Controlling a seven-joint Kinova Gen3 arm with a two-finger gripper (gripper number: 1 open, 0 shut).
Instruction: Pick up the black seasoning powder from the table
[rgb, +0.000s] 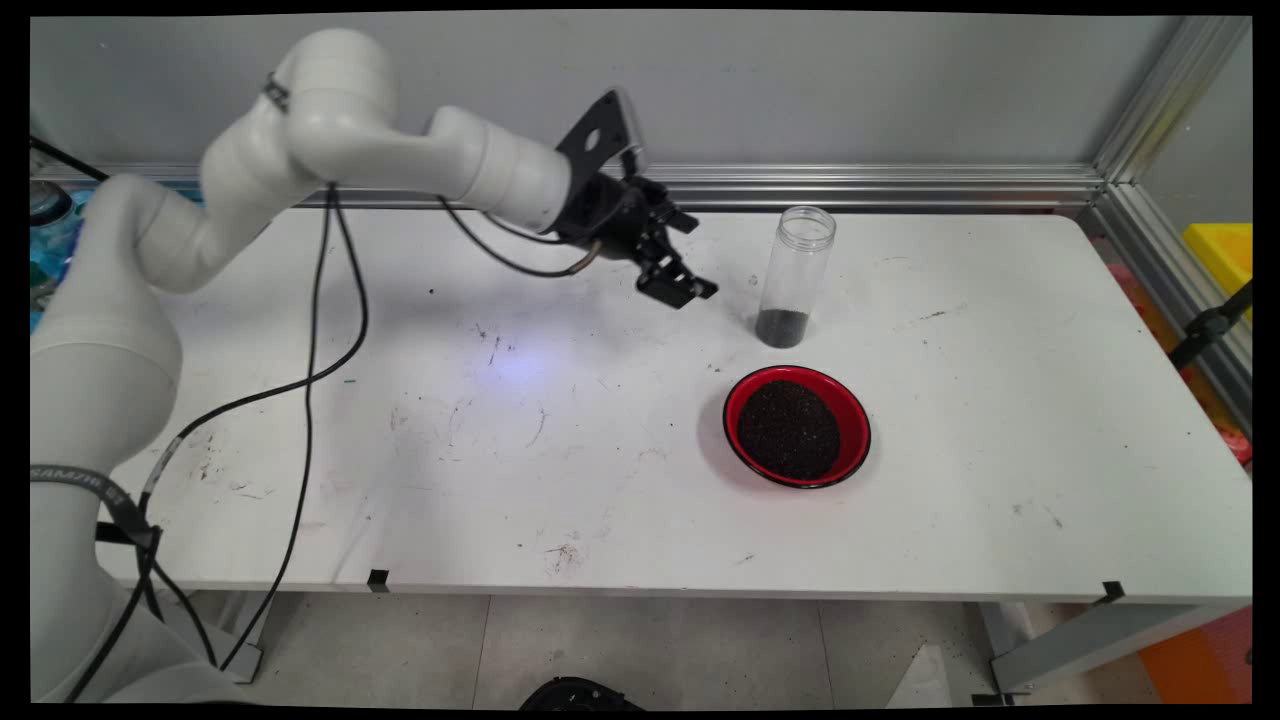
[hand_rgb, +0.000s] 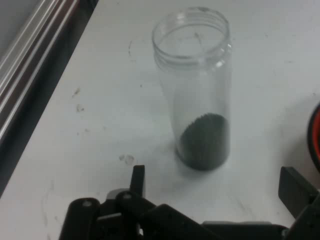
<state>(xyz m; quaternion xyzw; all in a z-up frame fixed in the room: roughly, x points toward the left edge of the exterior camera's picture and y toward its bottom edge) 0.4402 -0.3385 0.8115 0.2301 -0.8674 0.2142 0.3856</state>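
Note:
A clear plastic jar (rgb: 795, 275) stands upright and uncapped on the white table, with a shallow layer of dark granules in its bottom. My gripper (rgb: 703, 257) hovers just left of it, a little above the table, open and empty. In the hand view the jar (hand_rgb: 197, 105) stands straight ahead, beyond the gripper (hand_rgb: 215, 187) and not touching either finger. Nearer the table's front sits a red bowl (rgb: 855, 415), heaped with the same dark granules. Only a sliver of the bowl's rim (hand_rgb: 316, 135) shows at the hand view's right edge.
An aluminium rail (rgb: 850, 185) runs along the table's back edge and down its right side. Black cables (rgb: 320, 330) hang from the arm over the left of the table (rgb: 1000, 400). A yellow box (rgb: 1225, 250) lies beyond the right edge.

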